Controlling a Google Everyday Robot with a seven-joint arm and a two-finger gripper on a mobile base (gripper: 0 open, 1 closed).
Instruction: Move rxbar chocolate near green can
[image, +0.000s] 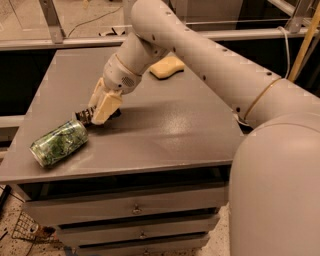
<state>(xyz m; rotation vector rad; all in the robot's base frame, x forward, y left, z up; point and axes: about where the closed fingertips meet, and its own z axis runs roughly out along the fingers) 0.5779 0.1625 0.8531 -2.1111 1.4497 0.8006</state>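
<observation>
Tool (97, 118) low over the front-left part of the desk (175, 125), letting go of the rxbar chocolate (83, 116). The bar's end sat just beside the upper end of the green can (59, 142), which lay on its side. A yellow sponge (167, 67) lay farther back.

"Where's the one camera looking from?"

"It's looking from high up, close behind the arm's (210, 65) bulky near end, and it's facing down and forward."

"How near?"

"Near enough. It's taking in most of the tabletop (165, 125) and the drawers (135, 210) beneath, and the end effector (95, 116) is showing left of centre, low over the tabletop's near left part."
</observation>
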